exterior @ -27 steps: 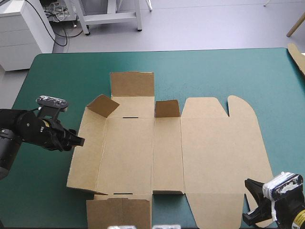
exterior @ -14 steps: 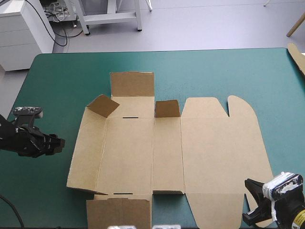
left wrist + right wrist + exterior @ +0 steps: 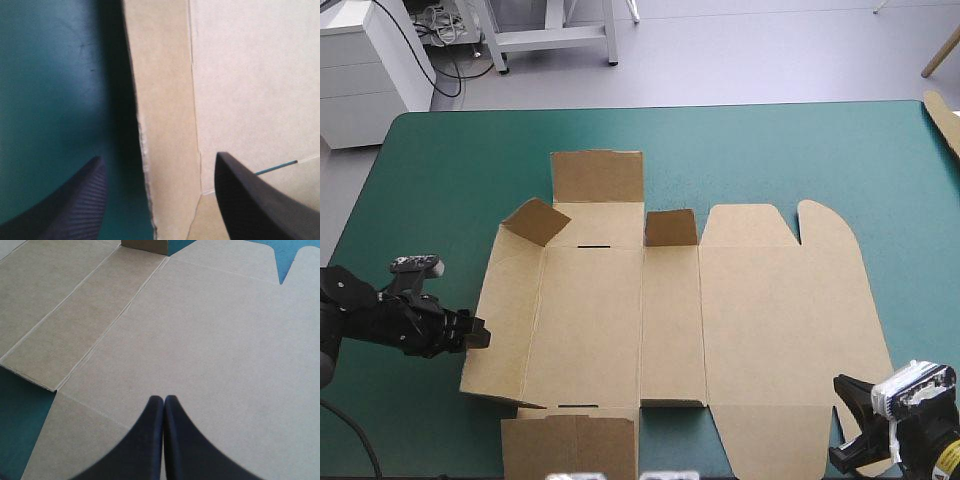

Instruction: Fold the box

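- The box [image 3: 590, 310] lies on the teal-green desk [image 3: 770, 150] as an open brown sheet, mostly flat, closer to the near edge than to the far one.
- Its lid [image 3: 790, 320], with two rounded far corners, lies flat on the right side.
- The left wall [image 3: 505, 310] is lifted a little along its outer edge, and a shadow shows beside it on the cover.
- A small flap [image 3: 535, 220] at the far end of this wall is tilted inward.
- A second small flap [image 3: 670, 228] stands upright at the far end of the narrow panel between base and lid.
- The far flap [image 3: 597, 177] and the near flap [image 3: 570, 445] both lie flat.
- The left jaws are released and wide apart, at the near end of the left wall.
- The outer edge of this wall stands between the two black fingers [image 3: 65, 205]: one is over the cover, the other over the board.
- I cannot tell if either finger touches the board.
- The right jaws are clenched and grasp nothing, their fingers [image 3: 150, 440] meeting in one pointed arch.
- They are over the near right part of the lid.
- A board strip [image 3: 945, 120] shows at the far right edge of the desk, well apart from the box.
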{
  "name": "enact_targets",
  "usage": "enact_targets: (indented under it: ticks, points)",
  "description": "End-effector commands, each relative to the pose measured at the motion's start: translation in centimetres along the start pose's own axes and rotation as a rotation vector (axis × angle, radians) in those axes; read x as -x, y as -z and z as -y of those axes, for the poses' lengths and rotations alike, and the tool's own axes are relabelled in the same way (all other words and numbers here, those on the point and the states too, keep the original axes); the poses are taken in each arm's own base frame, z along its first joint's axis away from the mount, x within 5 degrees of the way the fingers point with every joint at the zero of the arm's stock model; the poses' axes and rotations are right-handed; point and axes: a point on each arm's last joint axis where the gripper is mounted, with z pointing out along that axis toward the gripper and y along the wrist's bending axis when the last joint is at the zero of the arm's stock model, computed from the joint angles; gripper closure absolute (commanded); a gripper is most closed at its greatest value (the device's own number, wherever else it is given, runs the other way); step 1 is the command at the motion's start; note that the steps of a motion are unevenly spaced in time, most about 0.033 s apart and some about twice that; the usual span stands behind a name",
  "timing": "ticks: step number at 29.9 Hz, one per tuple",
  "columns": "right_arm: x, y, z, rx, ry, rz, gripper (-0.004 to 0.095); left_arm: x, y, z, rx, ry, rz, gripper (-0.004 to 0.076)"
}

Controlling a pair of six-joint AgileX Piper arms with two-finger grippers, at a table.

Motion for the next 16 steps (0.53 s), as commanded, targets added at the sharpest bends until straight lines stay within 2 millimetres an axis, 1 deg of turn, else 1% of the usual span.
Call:
enact_targets:
  ticks: [1, 5, 10, 16]
  points:
    - [1.3, 0.4, -0.1, 0.004, 0.007, 0.084, 0.0929, -0.4, -0.1, 0.8, -0.088, -0.001, 0.003, 0.0281]
    - [1.3, 0.4, -0.1, 0.004, 0.007, 0.084, 0.0929, -0.8, -1.4, 0.3, -0.081, 0.028, 0.001, 0.0281]
    - [1.3, 0.4, -0.1, 0.006, 0.004, 0.083, 0.0929, -0.9, -2.7, 0.0, -0.132, 0.076, -0.028, 0.0281]
    - [1.3, 0.4, -0.1, 0.012, -0.001, 0.082, 0.0929, -0.5, -3.2, 0.0, -0.175, 0.080, -0.029, 0.0281]
